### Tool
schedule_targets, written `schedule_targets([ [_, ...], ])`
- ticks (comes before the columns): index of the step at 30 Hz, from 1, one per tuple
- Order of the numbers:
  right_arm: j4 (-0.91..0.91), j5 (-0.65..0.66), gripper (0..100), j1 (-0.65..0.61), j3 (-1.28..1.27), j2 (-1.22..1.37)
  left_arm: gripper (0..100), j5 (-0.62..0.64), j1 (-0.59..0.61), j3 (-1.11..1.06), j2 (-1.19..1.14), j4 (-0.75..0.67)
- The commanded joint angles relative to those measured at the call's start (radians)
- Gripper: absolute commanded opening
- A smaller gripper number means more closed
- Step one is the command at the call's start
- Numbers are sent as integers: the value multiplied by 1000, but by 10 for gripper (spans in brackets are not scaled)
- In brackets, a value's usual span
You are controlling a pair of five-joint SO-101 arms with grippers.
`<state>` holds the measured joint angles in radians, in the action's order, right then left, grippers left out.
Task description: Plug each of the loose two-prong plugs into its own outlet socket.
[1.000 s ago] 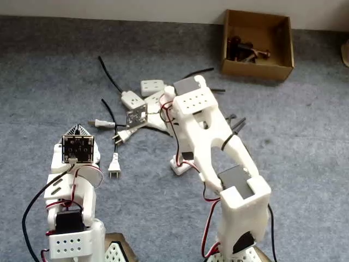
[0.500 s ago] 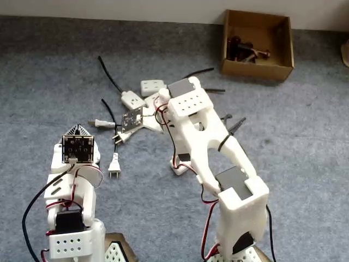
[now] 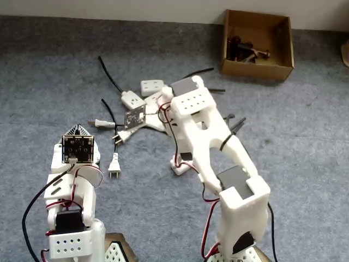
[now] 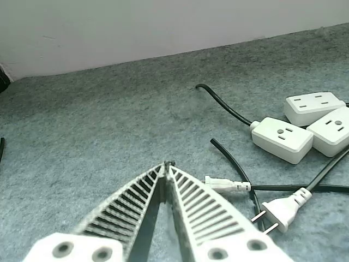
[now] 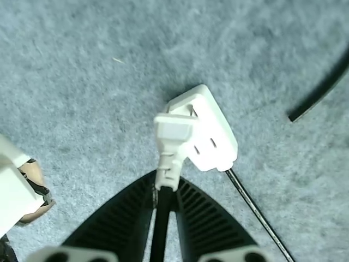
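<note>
My right gripper (image 5: 164,183) is shut on the neck of a white two-prong plug (image 5: 173,131), which sits against the face of a white outlet socket (image 5: 210,134) on the grey carpet. In the high view the right arm (image 3: 192,103) stretches over the cluster of sockets (image 3: 152,87). My left gripper (image 4: 166,165) is shut with nothing in it, held above the carpet short of the loose plugs. A white plug (image 4: 282,209) and a slimmer one (image 4: 226,184) lie ahead of it, beyond them three sockets (image 4: 281,139). Another loose plug (image 3: 114,164) lies beside the left arm.
A cardboard box (image 3: 257,43) with dark parts stands at the back right. Black cords (image 3: 109,73) trail across the carpet around the sockets. One more white socket (image 3: 180,165) lies under the right arm's middle. A wall edges the far side.
The right arm's wrist swung a little to the left over the sockets and then came back partway. The left arm has kept still.
</note>
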<state>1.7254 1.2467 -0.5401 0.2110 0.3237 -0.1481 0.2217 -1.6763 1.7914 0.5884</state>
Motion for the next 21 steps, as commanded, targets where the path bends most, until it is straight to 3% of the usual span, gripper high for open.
schedule_targets([
  [1,15,-6,5,25,47,-16,7,-9,2,-19,8,-2],
  [21,7,31,5,202,47,-16,7,-9,2,-19,8,0],
])
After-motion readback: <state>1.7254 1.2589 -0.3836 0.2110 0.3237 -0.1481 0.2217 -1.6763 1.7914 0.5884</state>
